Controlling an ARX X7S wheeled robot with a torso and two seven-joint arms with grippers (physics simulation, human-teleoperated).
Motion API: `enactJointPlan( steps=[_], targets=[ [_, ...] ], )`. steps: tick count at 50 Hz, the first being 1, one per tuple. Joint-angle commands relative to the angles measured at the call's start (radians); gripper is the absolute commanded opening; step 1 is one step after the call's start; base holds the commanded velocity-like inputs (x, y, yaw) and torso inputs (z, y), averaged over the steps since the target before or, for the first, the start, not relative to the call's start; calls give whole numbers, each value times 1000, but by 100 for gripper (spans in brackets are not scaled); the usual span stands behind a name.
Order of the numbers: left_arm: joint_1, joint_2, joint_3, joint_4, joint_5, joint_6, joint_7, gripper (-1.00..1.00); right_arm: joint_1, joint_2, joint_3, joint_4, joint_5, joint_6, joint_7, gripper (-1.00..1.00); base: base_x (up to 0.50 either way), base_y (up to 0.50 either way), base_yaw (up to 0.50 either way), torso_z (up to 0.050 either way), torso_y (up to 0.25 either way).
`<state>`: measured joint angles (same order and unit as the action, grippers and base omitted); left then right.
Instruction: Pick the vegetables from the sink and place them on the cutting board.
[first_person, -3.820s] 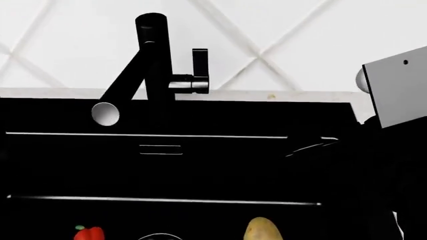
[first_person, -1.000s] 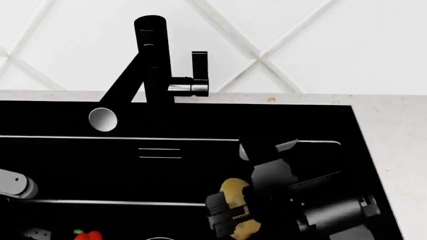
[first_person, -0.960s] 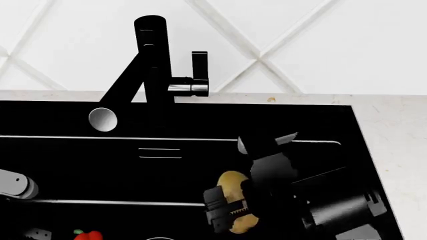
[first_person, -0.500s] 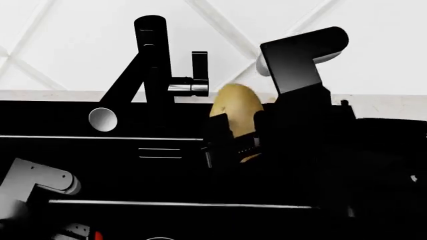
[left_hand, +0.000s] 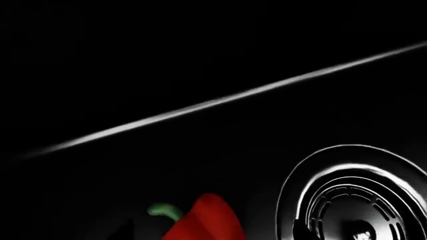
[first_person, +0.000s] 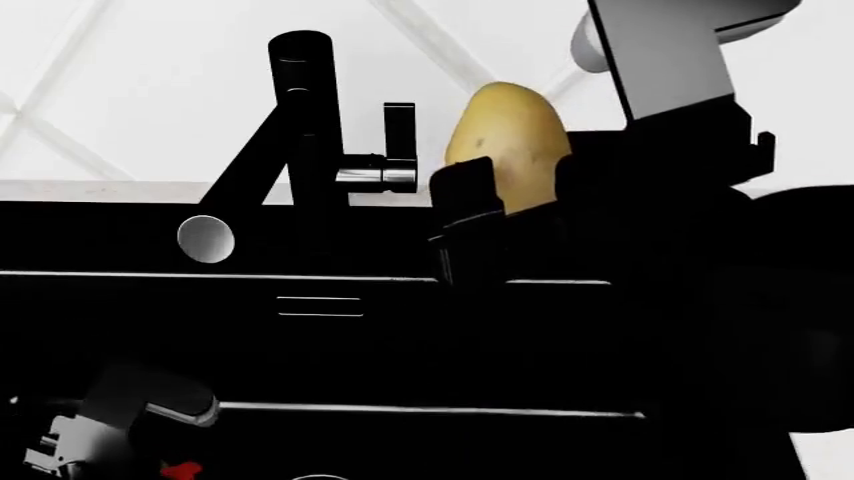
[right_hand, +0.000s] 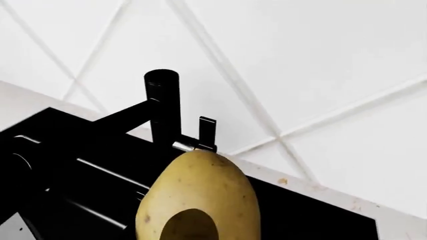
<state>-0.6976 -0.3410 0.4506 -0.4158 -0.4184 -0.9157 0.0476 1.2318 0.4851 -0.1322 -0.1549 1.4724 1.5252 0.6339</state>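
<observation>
My right gripper (first_person: 518, 205) is shut on the tan-yellow potato (first_person: 507, 140) and holds it upright, high above the black sink (first_person: 347, 350), level with the faucet. The potato fills the lower middle of the right wrist view (right_hand: 197, 192). The red bell pepper (left_hand: 203, 222) with its green stem (left_hand: 163, 211) lies on the sink floor beside the round drain (left_hand: 357, 200), close under my left wrist camera. Only a red sliver of the pepper shows in the head view (first_person: 180, 468). My left gripper (first_person: 54, 452) is low in the sink next to it; its jaws are unclear. The cutting board is out of view.
The black faucet (first_person: 300, 110) with its lever stands at the back rim of the sink, just left of the raised potato, and also shows in the right wrist view (right_hand: 162, 107). A white tiled wall (first_person: 134, 90) is behind. My right arm blocks the sink's right side.
My right gripper has lifted the potato from the sink floor up to faucet height. My left arm has come in low at the sink's left, toward the pepper.
</observation>
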Motion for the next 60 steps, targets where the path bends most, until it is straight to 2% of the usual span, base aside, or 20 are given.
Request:
enactJointPlan(
  steps=[1,12,23,24,29,36,39,45,49,50,60],
  targets=[
    [-25,43,51,-192,46,93,32,100,8,30,-16,1,87,-20,53,-100,0,0,0,0,0],
    [-22,68,67,-270,61,130,35,100,-18,53,-27,-8,108,-50,51,-100,0,0,0,0,0],
    [-8,57,67,-241,55,116,31,100,-20,66,-42,-12,154,-62,74,-100,0,0,0,0,0],
    [-6,54,66,-232,56,114,25,-100,-20,67,-44,-13,154,-63,73,-100,0,0,0,0,0],
    [-3,33,40,-139,50,77,-30,-100,-41,74,-50,-19,154,-74,63,-100,0,0,0,0,0],
    [28,-34,-30,109,1,-24,-94,-100,-92,85,-50,-41,126,-107,29,-100,0,0,0,0,0],
    [50,-76,-84,237,-46,-92,-112,-100,-96,92,-50,-44,136,-110,34,-100,0,0,0,0,0],
    [59,-108,-171,418,-113,-199,-166,-100,-113,102,-50,-66,119,-129,16,-100,0,0,0,0,0],
    [35,-153,-268,546,-178,-279,-184,-100,-127,113,-40,-82,103,-149,9,-100,0,0,0,0,0],
    [28,-165,-297,579,-203,-316,-188,-100,-134,122,-42,-109,71,-160,-41,-100,0,0,0,0,0],
    [17,-204,-431,825,-324,-506,-250,-100,-232,157,0,-159,-18,-258,-140,-100,0,0,0,0,0]
  ],
)
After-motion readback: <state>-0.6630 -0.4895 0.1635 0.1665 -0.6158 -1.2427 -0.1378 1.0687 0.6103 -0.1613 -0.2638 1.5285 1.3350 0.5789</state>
